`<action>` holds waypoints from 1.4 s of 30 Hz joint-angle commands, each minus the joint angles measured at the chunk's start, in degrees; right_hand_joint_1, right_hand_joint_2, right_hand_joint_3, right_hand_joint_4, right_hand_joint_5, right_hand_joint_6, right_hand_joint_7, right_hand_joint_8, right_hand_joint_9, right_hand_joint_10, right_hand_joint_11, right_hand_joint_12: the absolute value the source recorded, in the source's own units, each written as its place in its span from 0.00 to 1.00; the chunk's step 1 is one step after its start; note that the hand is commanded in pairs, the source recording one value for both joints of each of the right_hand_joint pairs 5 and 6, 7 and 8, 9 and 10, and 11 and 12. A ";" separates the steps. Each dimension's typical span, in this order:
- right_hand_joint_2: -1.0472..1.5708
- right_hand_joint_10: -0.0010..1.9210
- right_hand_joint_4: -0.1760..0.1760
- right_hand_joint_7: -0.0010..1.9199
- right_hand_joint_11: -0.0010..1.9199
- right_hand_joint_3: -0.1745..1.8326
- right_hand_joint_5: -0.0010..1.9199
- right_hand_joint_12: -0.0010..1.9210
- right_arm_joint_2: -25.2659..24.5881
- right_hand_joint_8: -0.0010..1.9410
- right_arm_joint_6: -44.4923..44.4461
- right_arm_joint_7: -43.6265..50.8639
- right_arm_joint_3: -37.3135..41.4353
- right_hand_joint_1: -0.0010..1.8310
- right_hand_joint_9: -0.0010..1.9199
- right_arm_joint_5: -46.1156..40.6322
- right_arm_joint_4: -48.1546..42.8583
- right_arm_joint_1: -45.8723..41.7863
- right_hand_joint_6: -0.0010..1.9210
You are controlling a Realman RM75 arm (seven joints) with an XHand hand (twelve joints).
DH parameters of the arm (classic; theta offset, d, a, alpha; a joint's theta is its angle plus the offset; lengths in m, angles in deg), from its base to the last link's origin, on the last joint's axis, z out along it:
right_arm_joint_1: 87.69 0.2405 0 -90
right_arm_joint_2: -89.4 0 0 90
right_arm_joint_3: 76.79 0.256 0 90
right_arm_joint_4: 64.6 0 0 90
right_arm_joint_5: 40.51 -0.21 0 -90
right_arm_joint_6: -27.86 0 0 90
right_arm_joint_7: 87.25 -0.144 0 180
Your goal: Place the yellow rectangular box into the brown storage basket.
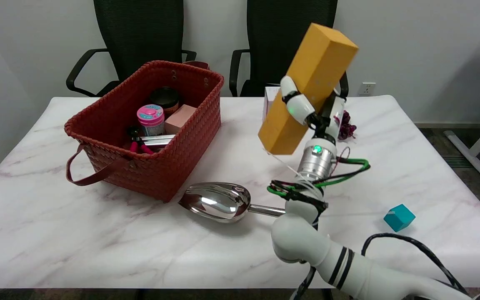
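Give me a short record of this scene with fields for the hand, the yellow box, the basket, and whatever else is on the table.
right hand: grips the yellow box, fingers wrapped across its front
yellow box: lifted off the table, tilted, right of the basket
brown basket: on the table's left, already holding a pink-lidded jar, a pink block and other items
metal scoop: on the table, in front of the basket
teal cube: on the table, right

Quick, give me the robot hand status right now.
Right robot hand: holding the yellow box, tilted, in the air to the right of the brown basket.
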 commanded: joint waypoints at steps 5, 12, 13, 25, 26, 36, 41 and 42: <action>0.92 0.60 0.50 0.67 0.72 0.50 0.63 0.72 3.12 0.66 12.22 -0.61 0.80 0.64 0.60 2.80 -0.85 8.72 0.63; 0.92 0.61 0.50 0.67 0.72 0.50 0.63 0.72 3.84 0.66 20.08 -3.89 3.15 0.64 0.61 4.86 -2.03 10.97 0.63; 0.92 0.61 0.50 0.67 0.72 0.50 0.63 0.72 3.84 0.66 21.51 -5.32 3.41 0.64 0.61 5.38 -2.05 11.23 0.63; 0.92 0.61 0.50 0.67 0.72 0.49 0.63 0.72 3.20 0.67 32.36 -7.48 4.16 0.64 0.61 6.94 -1.02 15.77 0.63; 0.91 0.62 0.50 0.68 0.72 0.48 0.63 0.72 3.16 0.68 33.16 -7.48 4.16 0.64 0.62 7.61 -0.34 16.21 0.63; 0.89 0.67 0.50 0.73 0.71 0.44 0.67 0.71 2.16 0.72 46.37 -7.40 4.24 0.65 0.67 12.78 7.50 22.62 0.67; 0.87 0.67 0.50 0.73 0.68 0.44 0.68 0.68 2.07 0.72 50.73 -7.76 4.23 0.66 0.67 16.79 10.94 25.08 0.68; 0.87 0.66 0.50 0.72 0.68 0.44 0.68 0.68 1.98 0.71 51.58 -7.96 4.16 0.67 0.66 17.87 11.68 25.66 0.68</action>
